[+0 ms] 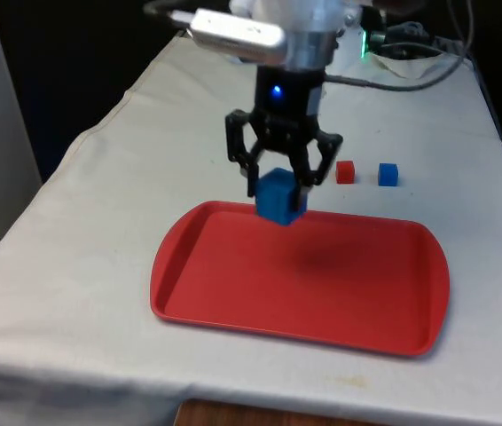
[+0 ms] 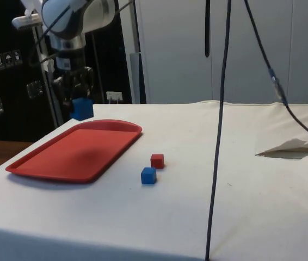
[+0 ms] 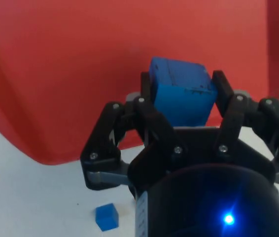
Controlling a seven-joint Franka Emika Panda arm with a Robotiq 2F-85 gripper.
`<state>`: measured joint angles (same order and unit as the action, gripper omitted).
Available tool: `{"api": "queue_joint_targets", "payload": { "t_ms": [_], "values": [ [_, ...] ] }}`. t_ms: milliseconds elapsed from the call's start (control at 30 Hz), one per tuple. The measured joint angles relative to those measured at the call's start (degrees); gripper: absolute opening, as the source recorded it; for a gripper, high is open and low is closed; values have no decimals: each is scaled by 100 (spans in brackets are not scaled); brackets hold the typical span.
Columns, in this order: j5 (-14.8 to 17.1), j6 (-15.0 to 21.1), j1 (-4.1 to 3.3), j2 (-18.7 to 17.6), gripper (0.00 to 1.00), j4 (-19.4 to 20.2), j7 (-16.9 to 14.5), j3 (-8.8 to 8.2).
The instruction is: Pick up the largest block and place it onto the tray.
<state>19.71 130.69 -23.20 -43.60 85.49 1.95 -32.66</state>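
We see a worktop (image 1: 82,231) under a white cloth, with black curtains past its far end; from the side we see dark cabinets and pale wall panels behind it, and a black cable (image 2: 219,130) hanging down in front of that camera. A red tray (image 1: 233,284) lies flat near the worktop's near edge in the front view.

The claw (image 1: 279,188) hangs above the tray's middle, and we find it clamped on the large blue block (image 1: 279,197), one finger on each of two opposite faces. The block is held clear of the tray, in the air, well above its floor. In the side view we place the same block (image 2: 81,109) under the claw (image 2: 77,103), above the tray (image 2: 61,157) around its middle.

Beyond the tray, towards the worktop's far end, a small red block (image 1: 345,172) and a small blue block (image 1: 388,174) sit on the cloth, near each other but apart.

The wrist view gives us what the others do not: the fingers (image 3: 152,116) pressed against the block (image 3: 181,94), scuff marks on its face, red tray (image 3: 55,74) beneath it, and a small blue block (image 3: 107,217) on the cloth outside the tray's rim. The front view shows us the gap between the two small blocks.
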Motion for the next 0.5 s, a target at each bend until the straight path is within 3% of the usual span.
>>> {"api": "queue_joint_targets", "payload": {
  "t_ms": [300, 500],
  "values": [
    [11, 149, -63, -332, 10, -149, 201, 235],
    [17, 281, -63, -493, 10, -149, 206, 275]
  ]
}}
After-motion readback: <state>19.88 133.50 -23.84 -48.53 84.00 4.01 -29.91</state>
